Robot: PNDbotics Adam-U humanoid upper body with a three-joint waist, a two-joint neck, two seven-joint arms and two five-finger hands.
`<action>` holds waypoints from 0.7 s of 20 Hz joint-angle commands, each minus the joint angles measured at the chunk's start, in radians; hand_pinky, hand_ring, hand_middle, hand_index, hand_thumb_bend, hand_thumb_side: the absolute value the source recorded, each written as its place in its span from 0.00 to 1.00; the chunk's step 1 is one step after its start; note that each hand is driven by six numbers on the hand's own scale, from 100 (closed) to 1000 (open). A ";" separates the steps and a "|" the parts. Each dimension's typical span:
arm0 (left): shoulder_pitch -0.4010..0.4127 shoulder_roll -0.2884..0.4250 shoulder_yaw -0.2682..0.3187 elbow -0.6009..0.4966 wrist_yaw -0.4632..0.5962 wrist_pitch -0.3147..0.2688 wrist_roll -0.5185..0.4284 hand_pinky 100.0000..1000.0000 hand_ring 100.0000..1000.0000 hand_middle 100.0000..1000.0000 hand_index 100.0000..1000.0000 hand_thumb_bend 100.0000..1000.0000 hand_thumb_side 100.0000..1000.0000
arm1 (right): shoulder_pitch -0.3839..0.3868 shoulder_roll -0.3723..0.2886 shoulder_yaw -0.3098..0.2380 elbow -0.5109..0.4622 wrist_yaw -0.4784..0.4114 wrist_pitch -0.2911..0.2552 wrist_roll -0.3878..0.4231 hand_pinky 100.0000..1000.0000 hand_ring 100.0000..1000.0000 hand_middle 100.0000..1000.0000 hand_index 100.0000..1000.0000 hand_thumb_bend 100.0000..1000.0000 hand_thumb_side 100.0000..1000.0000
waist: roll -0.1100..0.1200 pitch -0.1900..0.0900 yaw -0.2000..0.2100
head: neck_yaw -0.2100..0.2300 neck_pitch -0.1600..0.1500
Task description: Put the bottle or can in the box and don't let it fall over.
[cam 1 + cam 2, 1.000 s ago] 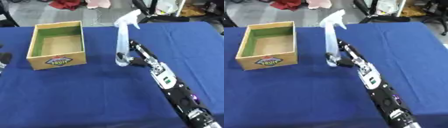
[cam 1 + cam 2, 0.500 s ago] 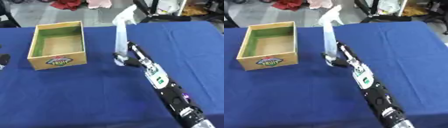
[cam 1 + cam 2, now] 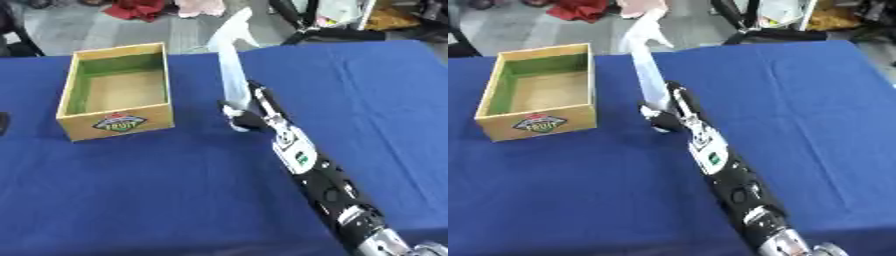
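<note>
Moved left — spray bottle upright, nozzle right | right hand clamped on it

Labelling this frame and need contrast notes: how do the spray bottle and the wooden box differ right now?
The spray bottle is tall, slim and pale; the wooden box is low, wide and tan with a green-tinted inside. The bottle is gripped near its base by the right hand; the box stands untouched, with nothing visible inside it. Both are over the blue table, apart from each other.
</note>
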 commanded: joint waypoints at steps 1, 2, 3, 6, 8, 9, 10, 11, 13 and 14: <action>-0.016 0.006 -0.003 -0.015 0.004 -0.001 -0.006 0.83 0.74 0.83 0.95 0.63 0.61 | -0.024 0.004 -0.018 0.026 0.007 0.012 -0.051 0.87 0.86 0.81 0.61 0.09 0.27 | 0.005 -0.004 0.009 | -0.014 0.005; -0.017 0.005 -0.004 -0.015 0.005 -0.001 -0.006 0.83 0.74 0.83 0.95 0.63 0.61 | -0.027 0.004 -0.023 0.034 0.007 0.016 -0.068 0.87 0.85 0.79 0.50 0.00 0.12 | 0.005 -0.002 0.015 | -0.019 0.005; -0.018 0.005 -0.005 -0.015 0.005 -0.001 -0.007 0.83 0.74 0.83 0.95 0.63 0.61 | -0.029 0.003 -0.027 0.041 0.007 0.020 -0.084 0.87 0.85 0.79 0.50 0.00 0.12 | 0.005 -0.001 0.019 | -0.022 0.005; -0.020 0.003 -0.006 -0.014 0.006 0.000 -0.007 0.83 0.74 0.83 0.95 0.63 0.61 | -0.038 0.001 -0.034 0.049 0.007 0.027 -0.131 0.86 0.81 0.73 0.33 0.00 0.00 | 0.005 0.002 0.030 | -0.029 0.005; -0.021 0.003 -0.006 -0.014 0.006 0.001 -0.007 0.83 0.74 0.83 0.95 0.62 0.61 | -0.046 -0.003 -0.033 0.047 0.008 0.026 -0.153 0.86 0.81 0.71 0.31 0.00 0.00 | 0.004 0.003 0.034 | -0.032 0.005; -0.021 0.003 -0.006 -0.013 0.006 0.002 -0.006 0.83 0.74 0.83 0.95 0.62 0.61 | -0.053 -0.006 -0.032 0.041 0.009 0.025 -0.160 0.86 0.80 0.71 0.31 0.00 0.00 | 0.002 0.004 0.036 | -0.035 0.005; -0.022 0.002 -0.006 -0.013 0.006 0.002 -0.006 0.83 0.74 0.83 0.95 0.62 0.61 | -0.059 -0.009 -0.031 0.035 0.008 0.025 -0.164 0.86 0.80 0.70 0.30 0.00 0.00 | 0.001 0.004 0.038 | -0.037 0.005; -0.022 0.002 -0.006 -0.013 0.006 0.003 -0.006 0.83 0.74 0.83 0.95 0.62 0.61 | -0.067 -0.012 -0.032 0.026 0.003 0.024 -0.167 0.86 0.79 0.70 0.30 0.00 0.00 | 0.000 0.005 0.039 | -0.039 0.005; -0.024 0.003 -0.006 -0.013 0.005 0.004 -0.006 0.83 0.74 0.83 0.95 0.62 0.61 | -0.084 -0.018 -0.031 0.006 -0.013 0.023 -0.169 0.87 0.78 0.69 0.29 0.00 0.00 | -0.002 0.006 0.042 | -0.043 0.005; -0.025 0.003 -0.007 -0.014 0.005 0.004 -0.006 0.83 0.74 0.83 0.95 0.62 0.62 | -0.093 -0.021 -0.030 -0.002 -0.022 0.023 -0.168 0.87 0.78 0.69 0.29 0.00 0.00 | -0.003 0.007 0.045 | -0.046 0.005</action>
